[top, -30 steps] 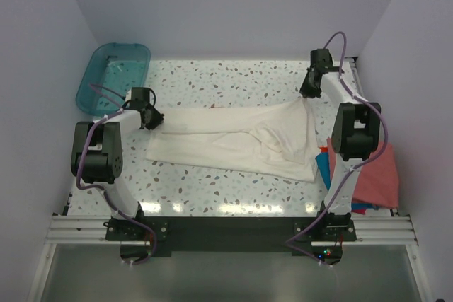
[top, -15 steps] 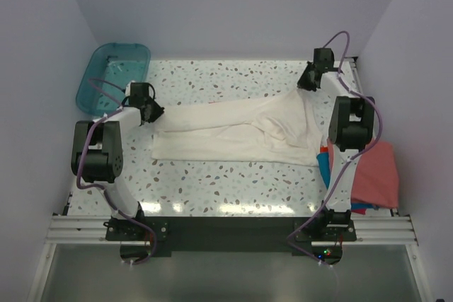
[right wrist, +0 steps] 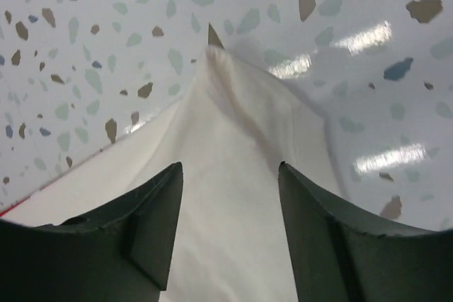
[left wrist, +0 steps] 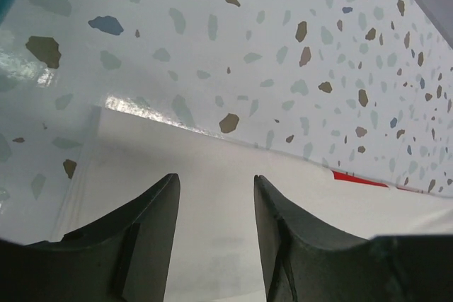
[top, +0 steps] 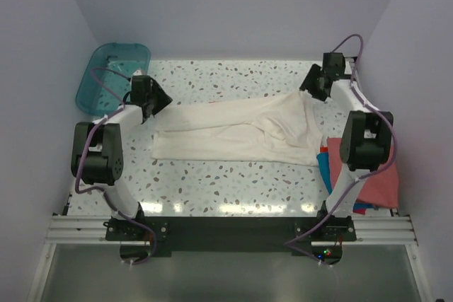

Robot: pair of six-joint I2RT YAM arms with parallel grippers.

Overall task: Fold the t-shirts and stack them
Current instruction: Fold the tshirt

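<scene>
The cream shirt (top: 241, 129) lies folded lengthwise across the table (top: 233, 175). Left gripper (left wrist: 216, 182) and right gripper (right wrist: 230, 171) hover at its far corners, jaws apart (nothing held). Next, likely, grip one end for the crosswise fold.

The cream-white t-shirt (top: 241, 132) is plain, except for a thin red printed mark (left wrist: 357, 176) along one edge. The salmon-red shirt (top: 381, 180) lies over a bright blue shirt (top: 323, 165), both unpatterned. The table (top: 233, 178) is glossy white terrazzo, speckled brown, grey-green and blue. The tub (top: 113, 76) is translucent teal. The arms (top: 122, 119) are white with black joints, and their cables (top: 345, 39) are purple.
</scene>
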